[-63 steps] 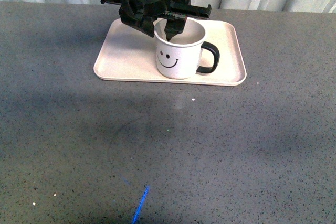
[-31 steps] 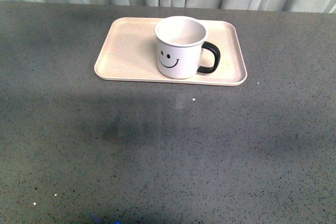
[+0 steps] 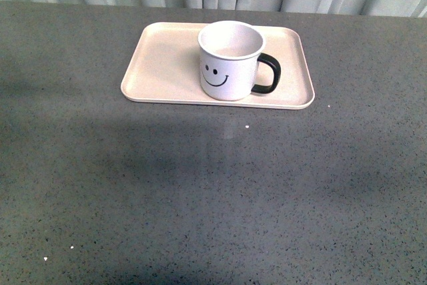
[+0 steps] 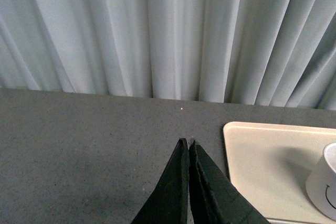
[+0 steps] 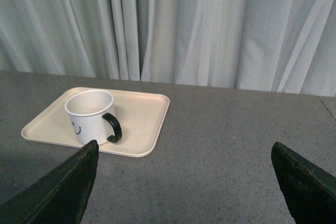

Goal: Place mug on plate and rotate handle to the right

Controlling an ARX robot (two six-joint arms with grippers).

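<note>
Gone from above the mug point(image 3: 227, 65) is the arm; it stands on the plate point(image 3: 167, 58), handle point(image 3: 268, 75) pointing right. Left tool point(image 4: 188, 144) pinched together, empty; right tool point(image 5: 184, 145) spread wide.

Mug point(image 4: 323, 184): ahead and aside of the left gripper point(image 4: 188, 142), cut by the picture's edge; only a sliver of white wall shows.
Plate point(image 4: 262, 171): under it, one corner seen, rest cut off.
Left gripper: finger roots out of picture.
Right gripper point(image 5: 184, 148): two finger ends only.
Smiley face point(image 5: 76, 128): ahead of the right gripper, half turned away.
</note>
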